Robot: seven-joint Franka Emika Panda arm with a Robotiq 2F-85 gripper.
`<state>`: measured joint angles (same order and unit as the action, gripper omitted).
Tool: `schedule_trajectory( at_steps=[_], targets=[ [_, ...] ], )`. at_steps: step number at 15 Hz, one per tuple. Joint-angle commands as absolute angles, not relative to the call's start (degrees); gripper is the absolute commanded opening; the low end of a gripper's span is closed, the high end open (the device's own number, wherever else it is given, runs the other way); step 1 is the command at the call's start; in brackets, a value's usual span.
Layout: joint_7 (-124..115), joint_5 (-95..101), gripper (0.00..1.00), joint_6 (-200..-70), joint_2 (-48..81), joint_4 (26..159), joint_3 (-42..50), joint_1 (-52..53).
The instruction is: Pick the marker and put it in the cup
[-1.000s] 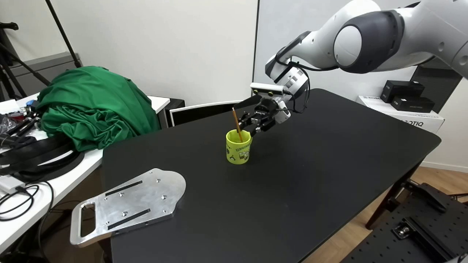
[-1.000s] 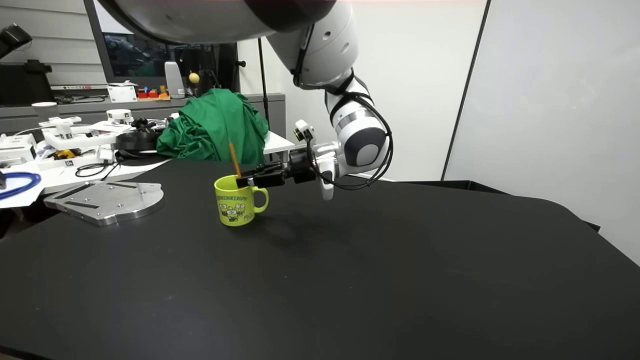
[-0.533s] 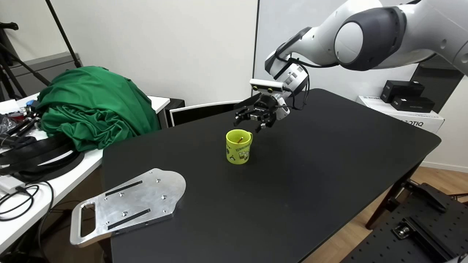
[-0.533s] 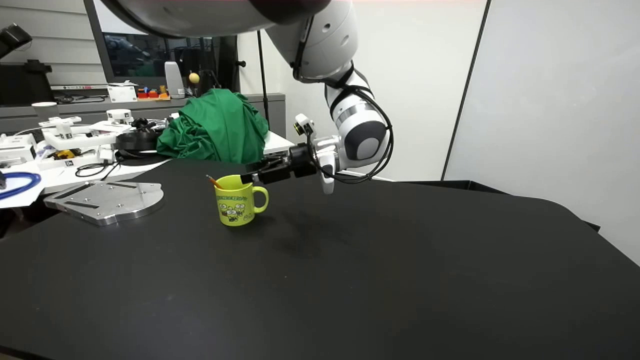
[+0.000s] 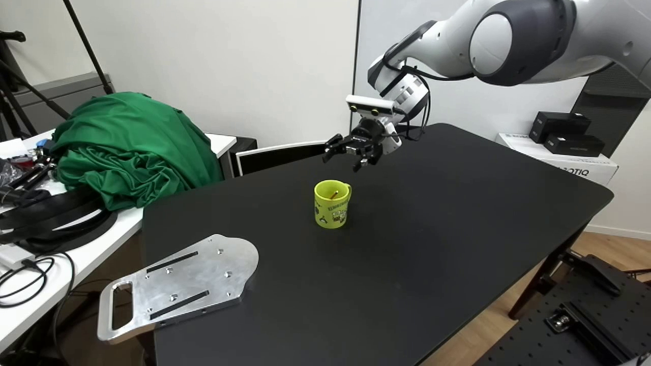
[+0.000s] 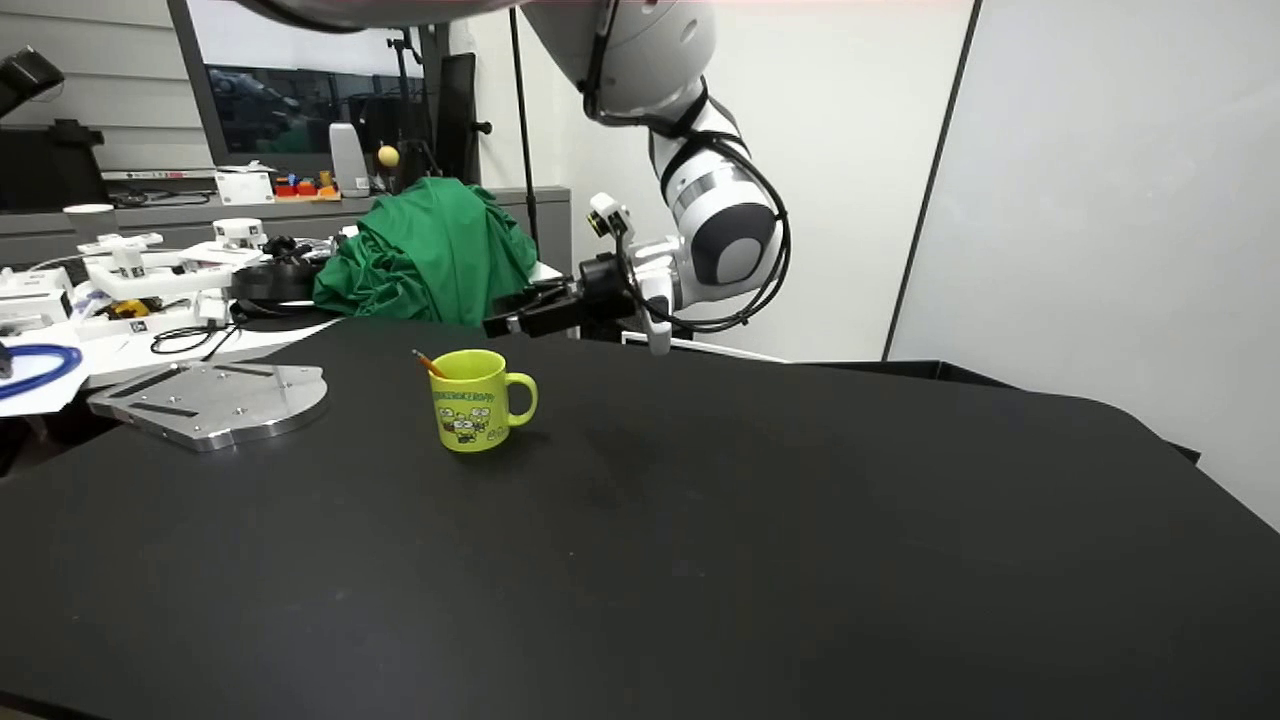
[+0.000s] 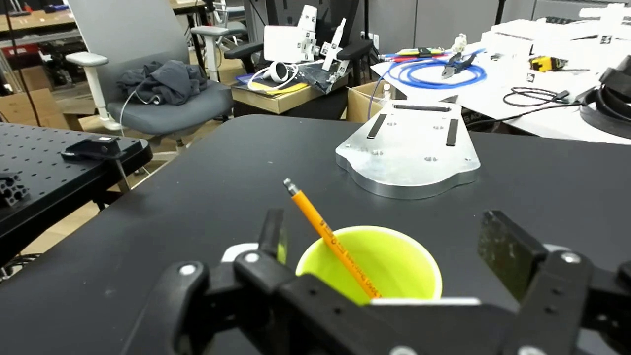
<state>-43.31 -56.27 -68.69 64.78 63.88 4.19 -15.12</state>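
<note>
Higher than half a second ago, my gripper (image 5: 340, 162) hangs above the dark table (image 5: 432, 264), apart from the mug (image 6: 470, 405) and on the side where its handle (image 6: 533, 398) sticks out. From the wrist view I can tell that my hold is released: the fingers (image 7: 508, 256) are spread wide, with the mug showing between and beyond them. The pencil (image 7: 320, 226) sits inside the mug, strongly tilted, leaning on the rim across from the handle, with the same slant as half a second ago. Its metal-banded end pokes out past the rim; I cannot make out the lower end. The mug itself stands upright on the table, in its same spot.

Well apart from it, I see a thick metal plate (image 5: 185, 279) lying flat, one end jutting past the table's edge. Beside that edge, a white side table (image 5: 94, 254) carries a bunched green cloth (image 5: 132, 142). My wrist view also gives me a gray chair (image 7: 182, 116) beyond the table, with a dark cloth bundle (image 7: 162, 81) on its seat. Two black boxes (image 5: 574, 146) rest on a white carton (image 5: 600, 170) near another side of the table.
</note>
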Motion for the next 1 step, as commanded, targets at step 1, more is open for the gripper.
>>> schedule_trajectory(
  at_steps=[1],
  targets=[
    [-43.3,-56.4,1.00,-68.4,65.0,63.5,4.3,-15.1]
  ],
)
